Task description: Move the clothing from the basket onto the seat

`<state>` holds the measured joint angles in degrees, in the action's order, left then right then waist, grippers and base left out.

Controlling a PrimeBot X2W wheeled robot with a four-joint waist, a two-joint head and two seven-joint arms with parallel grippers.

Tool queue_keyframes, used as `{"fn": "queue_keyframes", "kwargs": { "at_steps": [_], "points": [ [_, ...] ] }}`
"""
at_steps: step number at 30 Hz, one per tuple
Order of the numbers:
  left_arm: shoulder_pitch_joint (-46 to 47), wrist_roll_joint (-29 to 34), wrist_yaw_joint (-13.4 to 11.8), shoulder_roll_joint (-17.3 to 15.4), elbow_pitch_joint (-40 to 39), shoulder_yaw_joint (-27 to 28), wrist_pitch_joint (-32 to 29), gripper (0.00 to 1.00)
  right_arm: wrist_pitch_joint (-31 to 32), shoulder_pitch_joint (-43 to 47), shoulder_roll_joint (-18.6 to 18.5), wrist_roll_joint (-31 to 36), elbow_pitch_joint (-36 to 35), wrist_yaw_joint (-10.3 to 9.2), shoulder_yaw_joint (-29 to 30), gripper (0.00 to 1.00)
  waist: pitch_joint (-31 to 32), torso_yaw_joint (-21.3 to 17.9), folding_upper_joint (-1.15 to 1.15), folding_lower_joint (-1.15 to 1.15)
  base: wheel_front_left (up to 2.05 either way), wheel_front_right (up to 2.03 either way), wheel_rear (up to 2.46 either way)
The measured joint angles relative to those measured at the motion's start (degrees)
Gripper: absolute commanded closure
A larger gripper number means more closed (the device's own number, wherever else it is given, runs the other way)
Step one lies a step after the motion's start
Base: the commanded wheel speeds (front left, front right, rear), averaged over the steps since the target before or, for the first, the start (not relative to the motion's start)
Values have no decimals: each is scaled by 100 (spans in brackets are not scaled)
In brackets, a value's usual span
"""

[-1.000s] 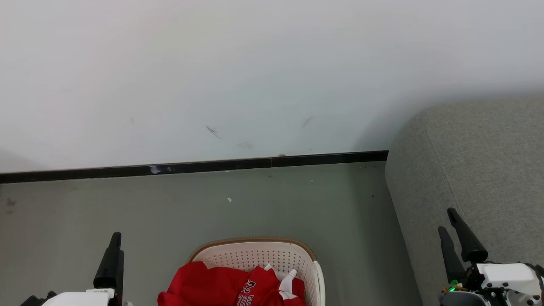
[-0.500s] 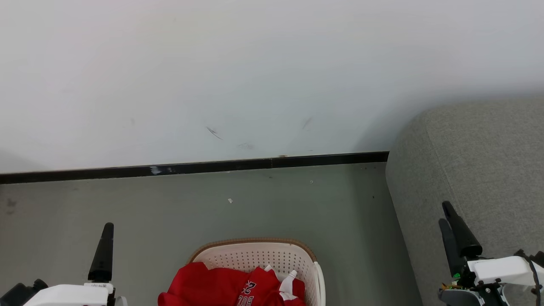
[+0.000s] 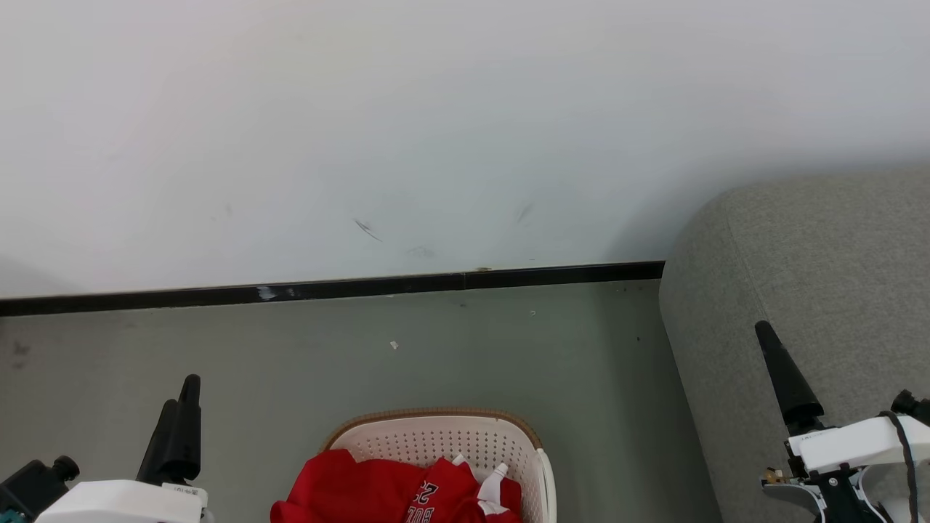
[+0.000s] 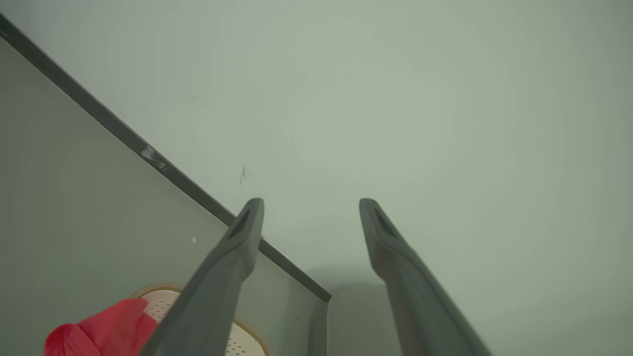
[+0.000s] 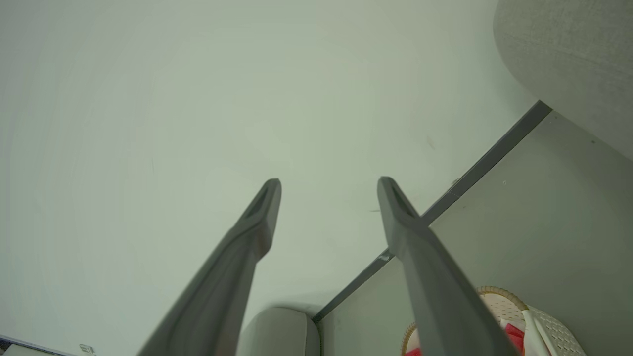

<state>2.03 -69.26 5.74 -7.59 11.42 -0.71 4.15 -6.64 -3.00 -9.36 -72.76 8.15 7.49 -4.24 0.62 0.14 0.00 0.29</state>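
My left gripper [image 4: 311,202] has its two fingers spread, with nothing between them but pale wall [image 4: 420,99]. That comes from its own wrist camera. From the head camera the left gripper [image 3: 182,392] is nearly edge-on, the fingers overlap, and I cannot judge the gap there. What the head camera does give me is its place: low on the left, above the floor [image 3: 363,356] and well to the left of the basket [image 3: 436,436].

My right gripper [image 5: 330,182] is the same, fingers apart and empty in its wrist camera. In the head camera the right gripper [image 3: 763,330] reads as a single dark finger standing in front of the side of the sofa [image 3: 821,276].

The clothing [image 3: 363,490] lies heaped in the basket, its red fabric spilling over the left side, white trim and part of the lettering facing up. The basket sits on the floor, near the sofa but apart from it.

The left wrist camera catches a fold of the clothing [image 4: 99,329] over the basket [image 4: 158,304]. The right wrist camera catches the basket [image 5: 549,331], a sliver of the clothing [image 5: 513,332] and the rounded corner of the sofa [image 5: 568,49]. A dark baseboard [image 3: 363,285] runs along the wall.
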Motion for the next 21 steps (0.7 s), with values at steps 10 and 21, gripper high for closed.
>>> {"fn": "queue_keyframes", "kwargs": {
  "at_steps": [10, 21],
  "points": [
    [96, 1204, -4, -291, -57, -328, 204, 0, -145, -20, -41, 1168, -96, 0, -16, 0, -12, -6, 0, -20, 0, 0, 0],
    [105, 2268, -138, -393, -52, -648, 430, 0, -301, -21, -213, 2844, -76, 0, -69, 0, -13, -13, 0, -24, 0, 0, 0]
  ]
}}
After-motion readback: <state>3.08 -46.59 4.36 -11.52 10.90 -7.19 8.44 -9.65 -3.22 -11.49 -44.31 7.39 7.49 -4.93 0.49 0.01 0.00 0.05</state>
